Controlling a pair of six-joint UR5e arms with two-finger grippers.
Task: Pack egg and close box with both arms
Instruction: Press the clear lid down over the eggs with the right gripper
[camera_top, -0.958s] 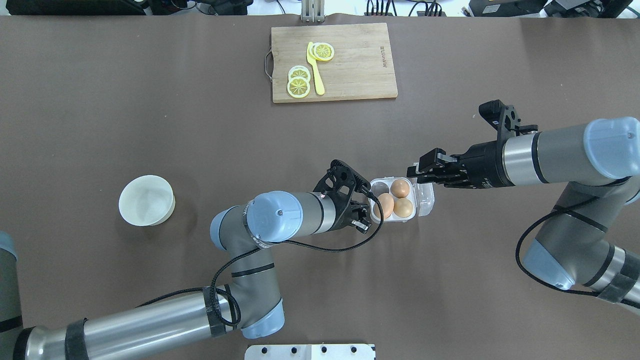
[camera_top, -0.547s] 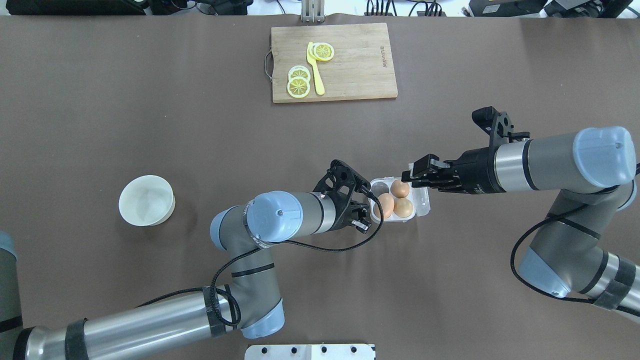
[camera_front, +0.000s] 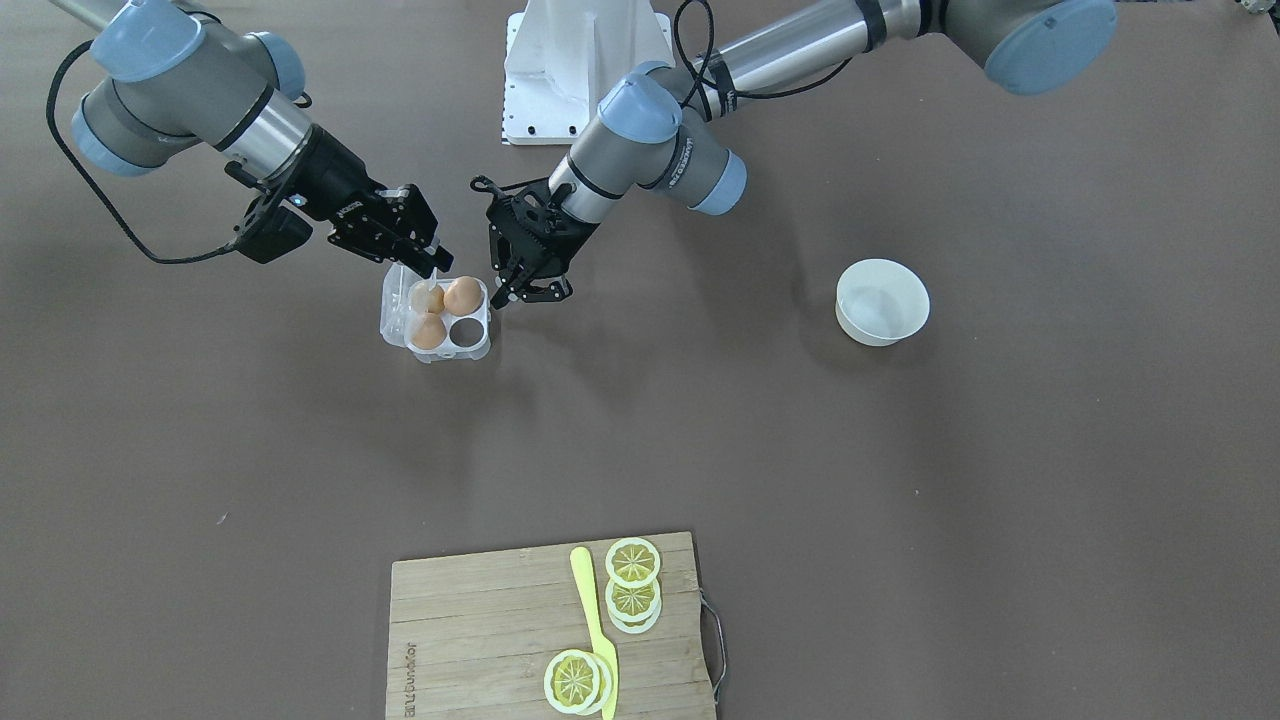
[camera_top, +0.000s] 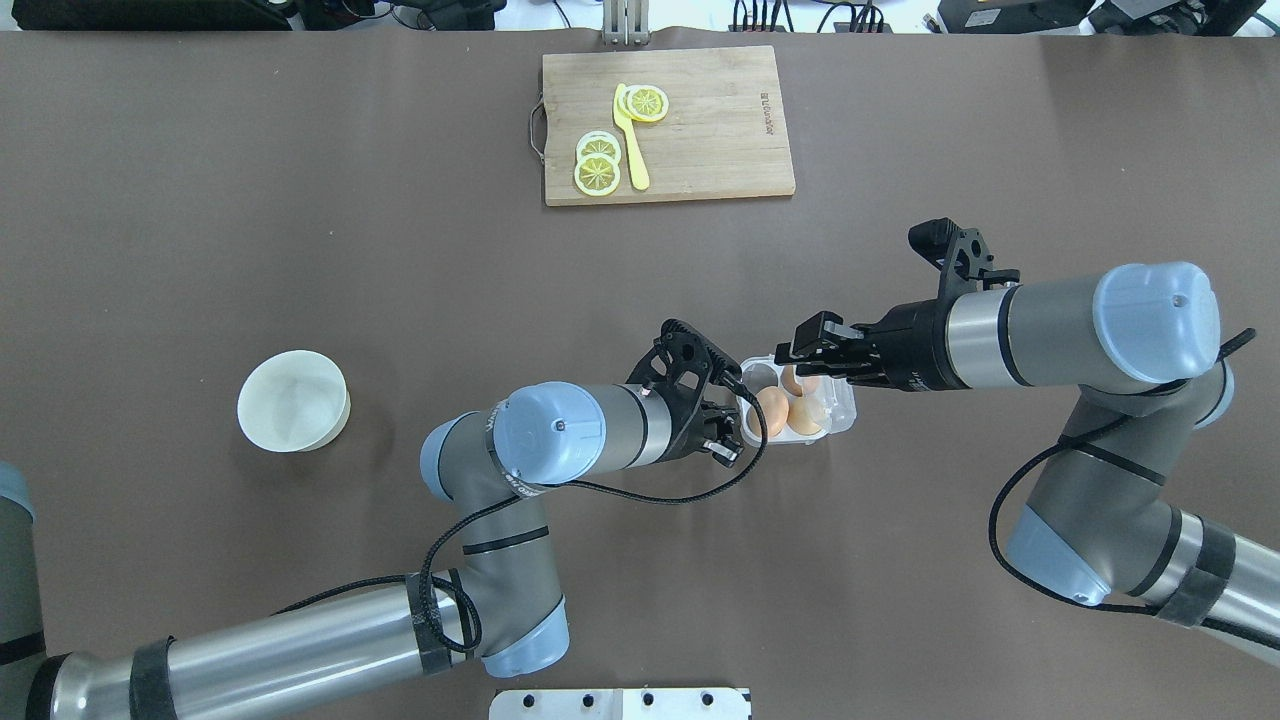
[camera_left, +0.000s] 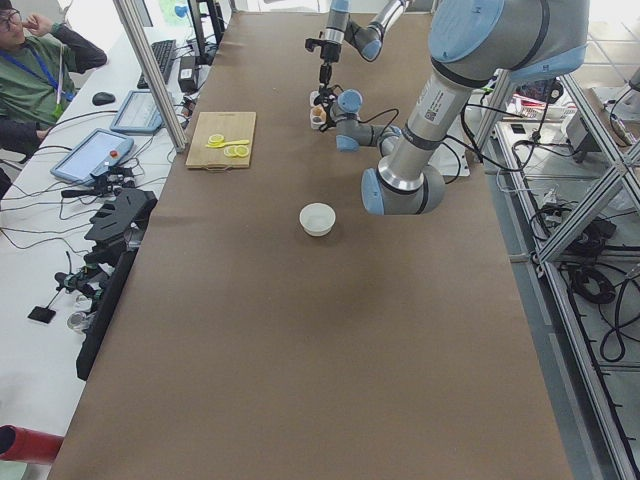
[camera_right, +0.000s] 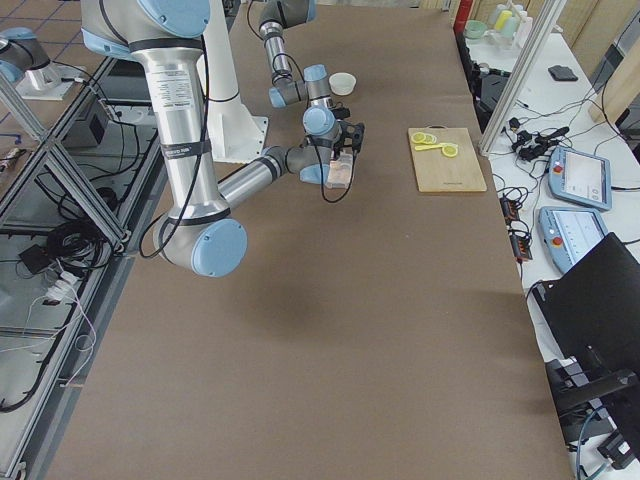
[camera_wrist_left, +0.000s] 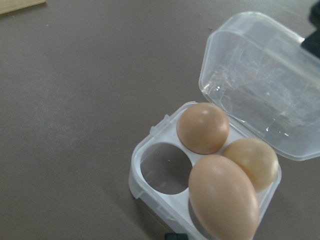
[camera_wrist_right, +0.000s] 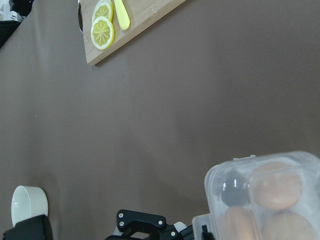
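Note:
The clear box (camera_top: 762, 368) sits mid-table with three eggs in its cells, one egg (camera_wrist_left: 202, 127) at the back and one cell bare. Its see-through lid (camera_wrist_left: 260, 85) stands tilted partway over the eggs (camera_front: 430, 332). My right gripper (camera_top: 805, 355), fingers partly open, leans over the box from the right and presses against the lid (camera_front: 395, 300). My left gripper (camera_front: 528, 297) stands shut right beside the box's opposite side, one fingertip at the rim. In the right wrist view the eggs show through the lid (camera_wrist_right: 260, 195).
A round white bowl (camera_top: 293, 400) stands well to the left. A wooden cutting board (camera_top: 700, 140) with lemon slices (camera_top: 597, 165) and a yellow knife (camera_top: 630, 145) lies at the far edge. A person sits beyond the table's corner in the exterior left view.
My right gripper has moved left over the box, and the lid still stands open. My left arm has stayed put.

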